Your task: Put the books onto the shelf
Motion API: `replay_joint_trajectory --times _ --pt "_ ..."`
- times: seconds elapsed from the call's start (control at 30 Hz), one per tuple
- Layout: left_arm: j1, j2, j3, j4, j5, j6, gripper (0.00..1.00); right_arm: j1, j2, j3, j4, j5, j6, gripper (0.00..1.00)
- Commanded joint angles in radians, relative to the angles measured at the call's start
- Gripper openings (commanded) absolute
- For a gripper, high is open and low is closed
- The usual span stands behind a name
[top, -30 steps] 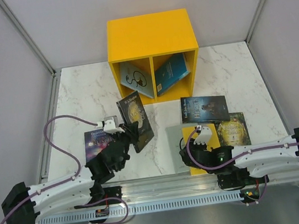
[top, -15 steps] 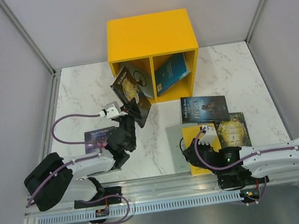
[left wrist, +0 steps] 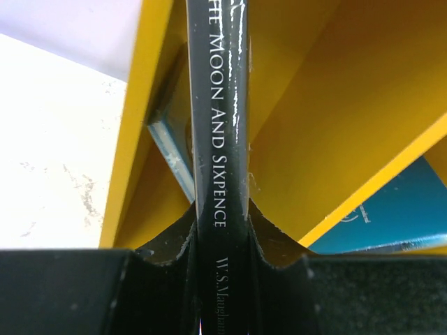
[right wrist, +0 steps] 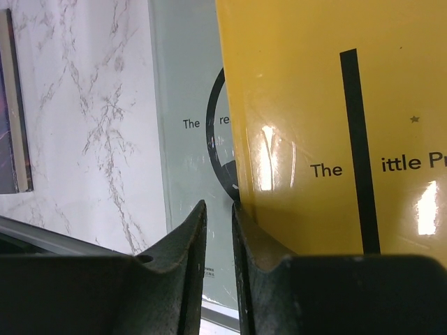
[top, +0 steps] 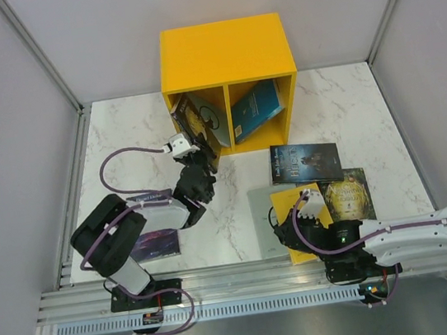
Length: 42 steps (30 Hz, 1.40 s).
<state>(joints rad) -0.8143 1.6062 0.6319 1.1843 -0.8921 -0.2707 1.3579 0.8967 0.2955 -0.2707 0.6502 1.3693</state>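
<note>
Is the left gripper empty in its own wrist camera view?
No, the left gripper is clamped on the spine of a dark book titled The Moon and Sixpence, at the mouth of the yellow shelf.

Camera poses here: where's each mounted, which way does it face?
Top external: above and behind the robot, looking down on the yellow shelf; left arm and right arm show.
Left wrist: faces the shelf's left compartment; left gripper clamps The Moon and Sixpence.
Right wrist: faces down at The Little Prince; right gripper shows at bottom.
Shared: top and left wrist both see the shelf.
</note>
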Motion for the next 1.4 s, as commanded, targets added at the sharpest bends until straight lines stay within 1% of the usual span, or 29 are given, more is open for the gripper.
replay_joint_trajectory --times 0.0,0.1,0.2,0.37,0.4,0.47,0.67,0.77,0.9,1.03,1.2,1.37 --pt "0.018 0.065 0.107 0.446 -0.031 -0.050 0.02 0.004 0.005 0.005 -0.024 -0.006 0.004 0.25" --pt "0.020 0.115 0.138 0.479 -0.027 -0.085 0.02 0.004 -0.002 -0.004 -0.025 -0.011 0.002 0.25" --pt "0.015 0.100 0.108 0.479 0.004 -0.169 0.02 0.004 -0.008 -0.013 -0.031 -0.015 0.005 0.26" --pt "-0.005 0.055 0.081 0.480 -0.016 -0.133 0.02 0.003 -0.007 -0.021 -0.038 -0.011 0.004 0.27" --pt "-0.003 0.060 0.086 0.480 -0.042 -0.121 0.02 0.004 -0.004 -0.021 -0.036 -0.006 0.004 0.27" --pt "0.010 0.081 0.103 0.480 -0.053 -0.124 0.02 0.004 0.010 -0.015 -0.036 -0.001 0.001 0.28" --pt "0.053 0.188 0.173 0.480 -0.054 -0.225 0.02 0.004 0.064 0.004 -0.019 -0.001 -0.013 0.28" --pt "0.072 0.205 0.202 0.480 -0.047 -0.252 0.02 0.004 0.096 0.004 -0.006 -0.012 -0.015 0.28" --pt "0.102 0.215 0.212 0.480 -0.004 -0.338 0.02 0.004 0.134 0.005 0.028 -0.023 -0.024 0.28" --pt "0.119 0.218 0.226 0.480 0.012 -0.349 0.02 0.004 0.186 0.024 0.039 -0.014 -0.036 0.28" --pt "0.138 0.287 0.281 0.480 0.015 -0.361 0.02 0.003 0.234 0.047 0.071 -0.012 -0.055 0.29" --pt "0.142 0.409 0.353 0.480 -0.024 -0.367 0.02 0.003 0.258 0.062 0.087 -0.004 -0.068 0.29"
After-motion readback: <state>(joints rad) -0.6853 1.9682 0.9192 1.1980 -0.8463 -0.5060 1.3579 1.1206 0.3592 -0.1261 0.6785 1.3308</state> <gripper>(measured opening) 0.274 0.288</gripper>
